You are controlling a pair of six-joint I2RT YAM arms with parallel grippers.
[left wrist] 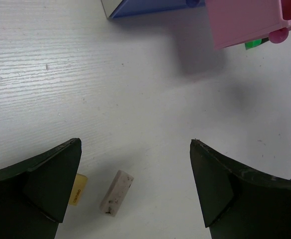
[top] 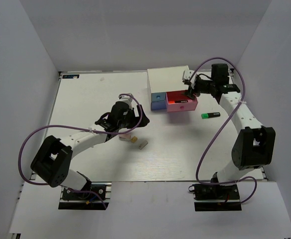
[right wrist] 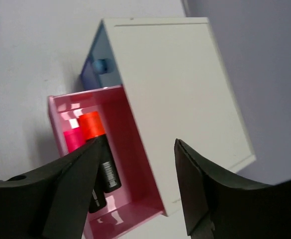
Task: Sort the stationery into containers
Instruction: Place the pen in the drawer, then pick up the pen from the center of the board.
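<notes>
The pink drawer (top: 181, 106) stands pulled out of the white cabinet (top: 167, 78). In the right wrist view, the orange-capped highlighter (right wrist: 91, 125) and the pink-capped highlighter (right wrist: 73, 139) lie side by side in the pink drawer (right wrist: 135, 149). My right gripper (top: 189, 92) hangs open and empty just above that drawer, shown also in its wrist view (right wrist: 140, 144). My left gripper (top: 128, 127) is open and empty above the tan eraser (left wrist: 77, 189) and the grey eraser (left wrist: 116, 192). Both also show from above, tan (top: 134, 140) and grey (top: 144, 145). The pink eraser is not clearly visible.
A blue drawer (top: 157, 101) with a round knob (right wrist: 103, 64) sits left of the pink one, closed. A green-capped black highlighter (top: 210, 115) lies on the table right of the pink drawer. White walls close in the table on three sides.
</notes>
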